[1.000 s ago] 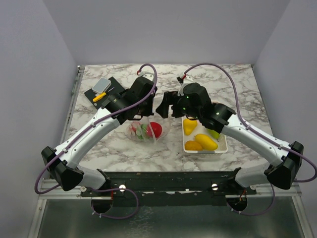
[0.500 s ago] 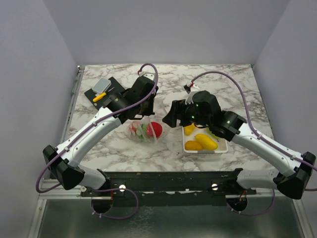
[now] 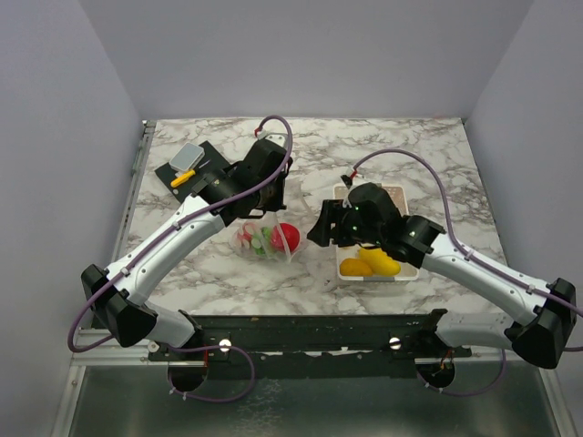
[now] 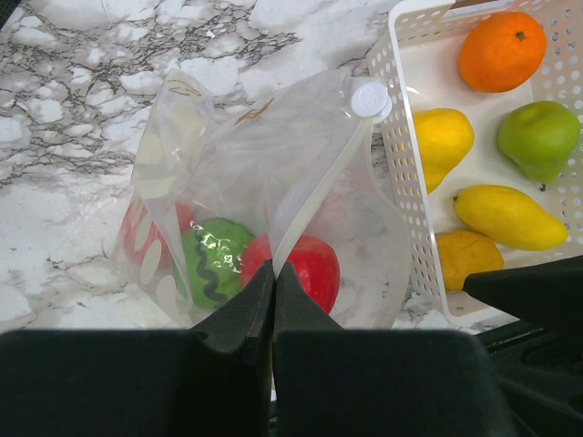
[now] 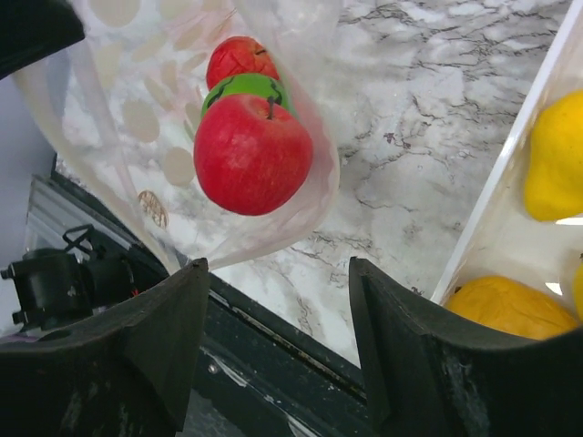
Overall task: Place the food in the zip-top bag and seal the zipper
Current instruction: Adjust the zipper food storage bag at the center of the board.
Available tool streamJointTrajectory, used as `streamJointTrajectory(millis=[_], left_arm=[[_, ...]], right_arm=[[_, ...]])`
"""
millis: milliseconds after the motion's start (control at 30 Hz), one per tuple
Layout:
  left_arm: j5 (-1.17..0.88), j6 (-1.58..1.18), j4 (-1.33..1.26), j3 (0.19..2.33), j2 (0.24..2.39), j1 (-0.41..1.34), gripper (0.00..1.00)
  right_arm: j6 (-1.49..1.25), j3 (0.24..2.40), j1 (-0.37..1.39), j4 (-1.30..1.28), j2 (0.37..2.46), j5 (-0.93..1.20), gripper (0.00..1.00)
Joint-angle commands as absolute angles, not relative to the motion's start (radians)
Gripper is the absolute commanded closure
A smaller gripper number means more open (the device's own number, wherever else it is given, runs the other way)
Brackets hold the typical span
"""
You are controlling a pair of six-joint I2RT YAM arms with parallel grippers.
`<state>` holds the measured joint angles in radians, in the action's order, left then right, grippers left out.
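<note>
The clear zip-top bag [image 3: 271,238] hangs mouth-up, and my left gripper [image 4: 273,273] is shut on its white zipper [image 4: 319,187]. Food lies inside the bag: a red apple [image 4: 308,269], a green piece [image 4: 214,262] and another red piece [image 5: 239,56]. More food sits in the white tray [image 4: 401,182]: an orange [image 4: 501,50], a yellow lemon [image 4: 444,137], a green pear [image 4: 539,137], a yellow mango [image 4: 508,217] and an orange piece [image 4: 466,257]. My right gripper [image 5: 278,264] is open and holds nothing. It hovers well above the table between bag and tray, its left finger beside the bag's skin.
A black pad carrying a yellow-orange tool and a grey block [image 3: 187,162] lies at the back left. The black front rail [image 3: 301,328] runs just below the bag and tray. The tray's wall [image 5: 510,164] stands close on the right gripper's right.
The right gripper came down and toward the front from beside the bag's mouth, and its jaws narrowed somewhat. The left gripper kept its hold and place.
</note>
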<state>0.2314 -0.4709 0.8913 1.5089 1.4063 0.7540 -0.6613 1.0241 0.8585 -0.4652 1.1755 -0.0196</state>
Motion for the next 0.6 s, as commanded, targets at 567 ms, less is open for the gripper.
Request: streamJointTrajectory(millis=[567], left_arm=[[0.215,-0.460,0.888,1.520,1.385,0.748,1.00]], right_arm=[[-0.873,1.084,0.867,-0.421,1.383,-0.094,0.56]])
